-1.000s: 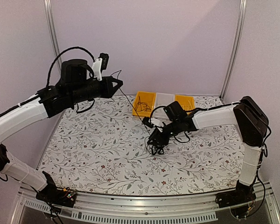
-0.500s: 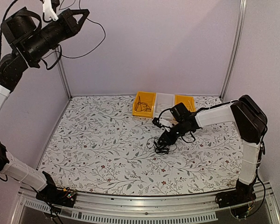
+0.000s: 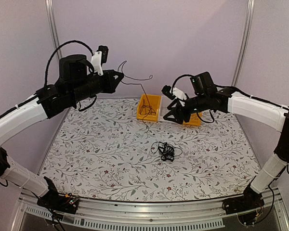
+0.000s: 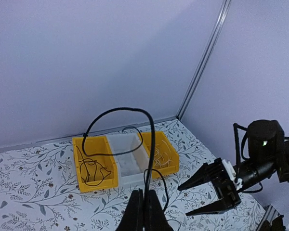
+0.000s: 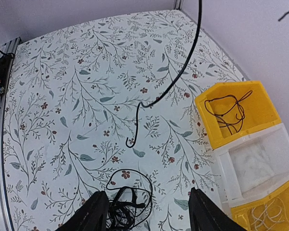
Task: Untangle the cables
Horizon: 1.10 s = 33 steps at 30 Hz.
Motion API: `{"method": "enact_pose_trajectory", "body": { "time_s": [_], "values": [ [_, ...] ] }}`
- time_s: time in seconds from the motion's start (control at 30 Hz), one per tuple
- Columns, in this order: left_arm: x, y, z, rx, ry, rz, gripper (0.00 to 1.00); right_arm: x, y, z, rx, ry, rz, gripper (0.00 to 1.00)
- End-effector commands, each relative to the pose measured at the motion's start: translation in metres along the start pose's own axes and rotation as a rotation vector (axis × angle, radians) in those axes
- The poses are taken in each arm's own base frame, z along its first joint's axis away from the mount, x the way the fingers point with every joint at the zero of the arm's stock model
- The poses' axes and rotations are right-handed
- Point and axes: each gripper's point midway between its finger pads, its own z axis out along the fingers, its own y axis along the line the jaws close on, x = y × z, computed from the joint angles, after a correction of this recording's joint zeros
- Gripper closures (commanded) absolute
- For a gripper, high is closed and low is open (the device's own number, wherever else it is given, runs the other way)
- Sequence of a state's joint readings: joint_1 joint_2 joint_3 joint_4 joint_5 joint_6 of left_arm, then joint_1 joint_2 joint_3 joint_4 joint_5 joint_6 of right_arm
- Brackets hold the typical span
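My left gripper (image 3: 120,76) is raised at the left and shut on one thin black cable (image 4: 151,146). The strand arcs above the fingers and hangs down in front of the bins, its free end (image 5: 134,139) near the table. The remaining cables lie as a small knotted clump (image 3: 167,151) at the middle of the table. My right gripper (image 3: 170,112) hovers open and empty above and behind the clump (image 5: 126,208), in front of the bins. In the left wrist view the right gripper (image 4: 184,199) shows its spread jaws.
Three bins stand in a row at the back: a yellow bin (image 3: 140,109) holding a black wire, a white bin (image 3: 169,100), and a second yellow bin (image 3: 193,102) with pale wires, partly hidden by my right arm. Frame posts stand at both back corners.
The right gripper has let go of the clump, opened and risen toward the bins. The left arm swung high to the left with its cable, then came back down.
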State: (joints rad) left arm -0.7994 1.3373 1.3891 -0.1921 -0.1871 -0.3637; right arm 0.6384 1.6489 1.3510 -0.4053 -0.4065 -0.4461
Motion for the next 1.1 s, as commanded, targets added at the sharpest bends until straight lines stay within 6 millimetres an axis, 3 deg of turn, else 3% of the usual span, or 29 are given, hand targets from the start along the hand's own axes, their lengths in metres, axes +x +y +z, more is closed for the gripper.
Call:
{"method": "enact_pose_trajectory", "body": {
  "time_s": [0.0, 0.13, 0.3, 0.6, 0.73, 0.93, 1.0, 1.07],
  "values": [
    [0.008, -0.011, 0.001, 0.079, -0.040, -0.100, 1.00, -0.029, 0.006, -0.024, -0.016, -0.053, -0.077, 0.39],
    [0.029, -0.012, 0.013, 0.116, -0.033, -0.161, 1.00, -0.071, 0.003, -0.032, 0.009, -0.143, -0.144, 0.39],
    [0.048, -0.013, 0.024, 0.145, -0.005, -0.214, 1.00, -0.108, 0.020, -0.018, -0.014, -0.212, -0.243, 0.41],
    [0.055, -0.013, 0.029, 0.167, 0.010, -0.240, 1.00, -0.135, 0.056, 0.006, -0.115, -0.296, -0.322, 0.44],
    [0.056, -0.012, 0.031, 0.175, 0.014, -0.240, 1.00, -0.145, 0.049, 0.005, -0.072, -0.324, -0.304, 0.55],
    [0.058, -0.006, 0.034, 0.162, 0.014, -0.241, 1.00, -0.163, 0.035, -0.005, 0.014, -0.358, -0.283, 1.00],
    [0.061, -0.006, 0.035, 0.172, 0.031, -0.239, 0.99, -0.169, 0.030, -0.010, 0.039, -0.371, -0.279, 1.00],
    [0.065, -0.001, 0.037, 0.146, 0.051, -0.239, 0.79, -0.174, 0.021, -0.018, 0.066, -0.381, -0.267, 1.00]
  ]
}}
